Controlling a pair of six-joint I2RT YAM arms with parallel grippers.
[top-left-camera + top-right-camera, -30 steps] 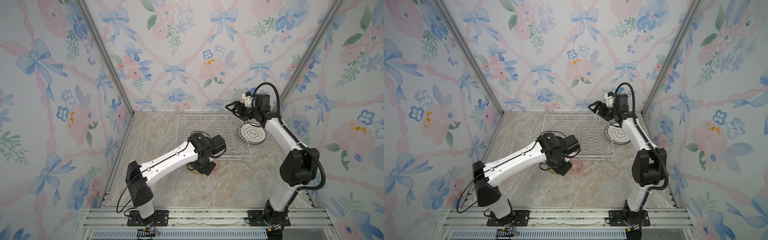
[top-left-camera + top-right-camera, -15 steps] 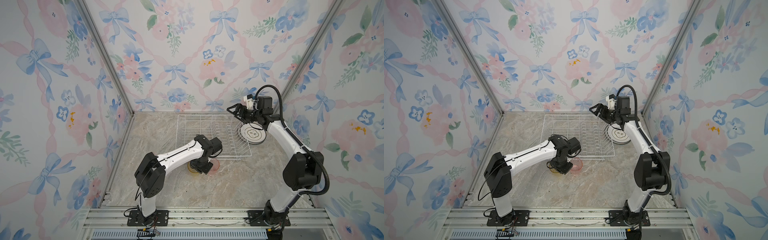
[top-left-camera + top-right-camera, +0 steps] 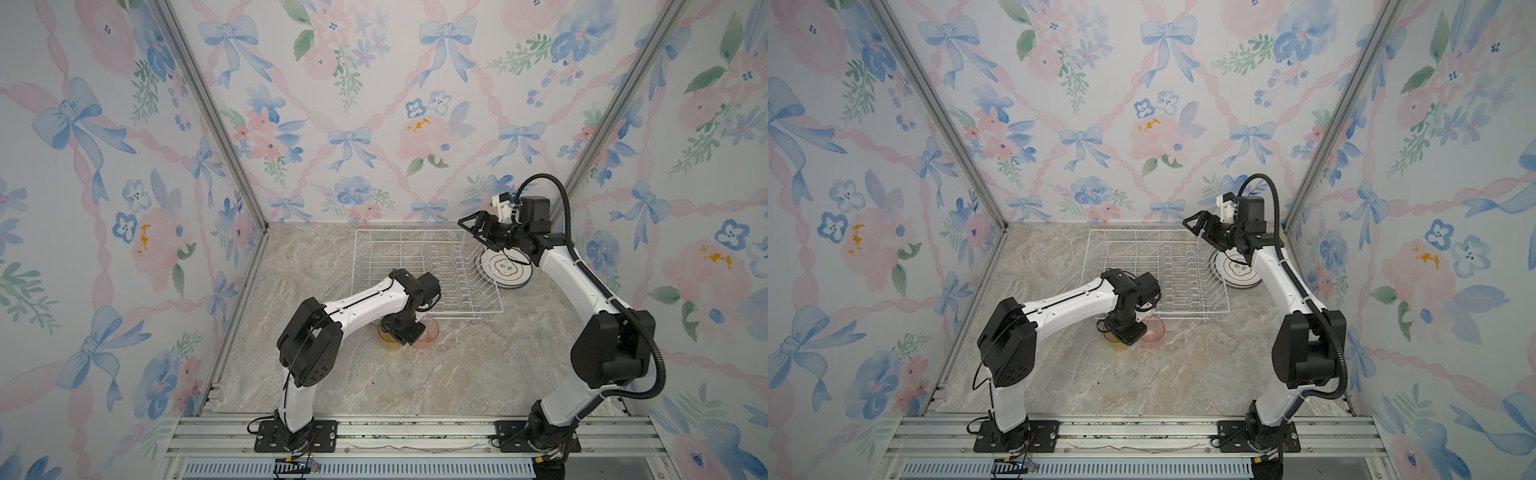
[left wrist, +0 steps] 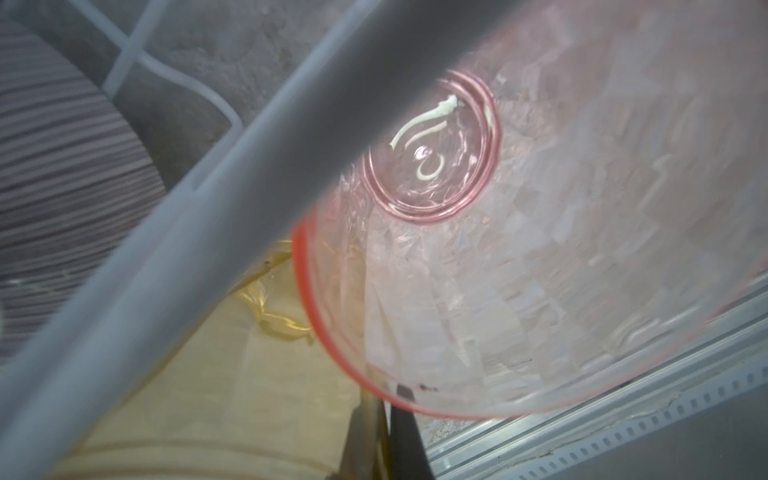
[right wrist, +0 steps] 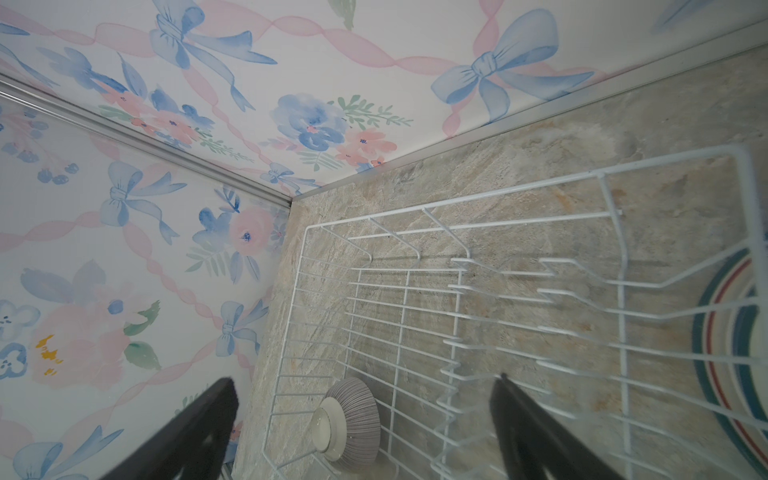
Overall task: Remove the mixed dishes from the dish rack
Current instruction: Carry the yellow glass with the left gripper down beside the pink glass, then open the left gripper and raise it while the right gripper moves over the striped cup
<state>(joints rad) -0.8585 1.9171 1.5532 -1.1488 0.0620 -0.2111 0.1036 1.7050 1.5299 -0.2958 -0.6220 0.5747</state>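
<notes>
The white wire dish rack (image 3: 409, 231) (image 3: 1142, 230) stands at the back middle. A purple-striped bowl (image 5: 353, 419) (image 4: 62, 187) lies on its side in the rack's near left corner; my left arm hides it in both top views. A stack of dark-rimmed plates (image 3: 505, 268) (image 3: 1235, 270) (image 5: 731, 332) lies on the table right of the rack. In front of the rack stand a yellow tumbler (image 3: 386, 334) (image 3: 1113, 338) (image 4: 228, 395) and a pink tumbler (image 3: 430, 332) (image 3: 1154, 332) (image 4: 519, 249). My left gripper (image 3: 405, 332) (image 3: 1126, 334) (image 4: 384, 440) is shut on the yellow tumbler's wall. My right gripper (image 3: 468, 232) (image 3: 1192, 230) (image 5: 365, 384) hangs open and empty over the rack's back right corner.
Floral walls close in the marble table on three sides, near the rack's back and the plates. An aluminium rail (image 3: 374, 432) runs along the front edge, where both arm bases stand.
My left arm's elbow has moved forward toward the rack while its gripper came down low by the two tumblers. My right gripper has dipped slightly toward the rack, still open.
</notes>
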